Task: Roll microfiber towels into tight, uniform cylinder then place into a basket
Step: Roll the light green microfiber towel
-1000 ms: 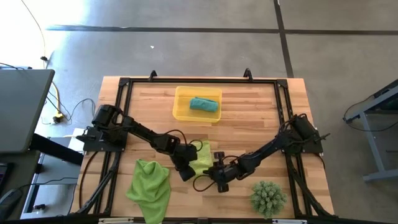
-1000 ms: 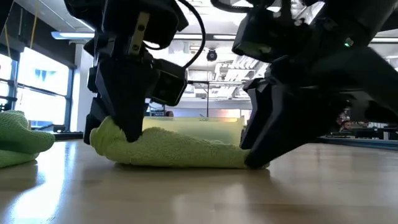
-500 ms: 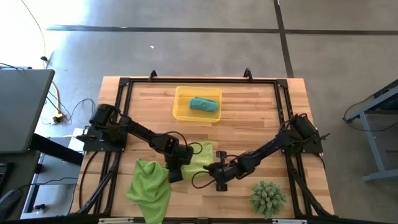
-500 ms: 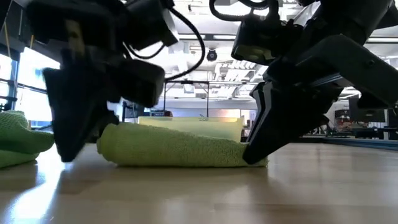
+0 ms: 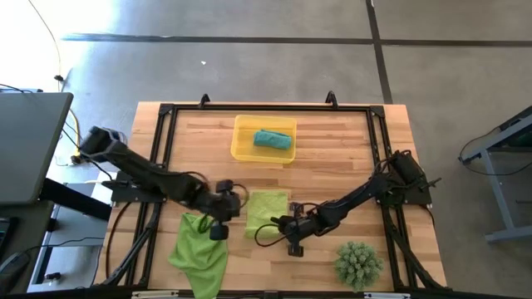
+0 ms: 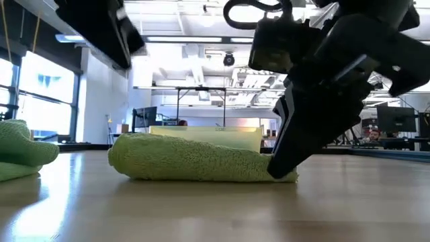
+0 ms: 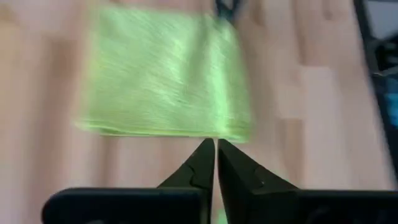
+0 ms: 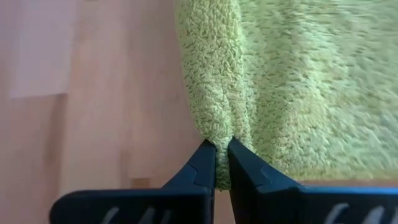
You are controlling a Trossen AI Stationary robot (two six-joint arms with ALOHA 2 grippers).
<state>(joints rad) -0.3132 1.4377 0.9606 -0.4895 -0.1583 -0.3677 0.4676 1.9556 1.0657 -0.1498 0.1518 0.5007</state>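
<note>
The folded lime-green towel (image 5: 267, 212) lies flat near the middle of the table's front half, a squarish pad not yet rolled into a cylinder. The right gripper (image 5: 287, 224) sits low at its right-hand front corner with its fingers pressed together on a fold of the cloth's edge (image 8: 219, 134); in the low view the fingertips touch the end of the towel (image 6: 201, 159) against the tabletop, probably to pin or lift that edge so a roll can begin. The left gripper (image 5: 218, 230) is off the towel, raised just beside its left edge and over the second lime-green towel (image 5: 201, 251), its fingers shut on nothing; from its wrist camera the pad (image 7: 165, 78) lies clear ahead of the tips. That second towel is a loose heap at the table's front left. A teal towel (image 5: 273, 139), already rolled, rests in the yellow basket (image 5: 241, 149) near the back edge. A spiky green plant (image 5: 359, 263) stands at the front right corner, close to the right arm's path but apart from the cloth
</note>
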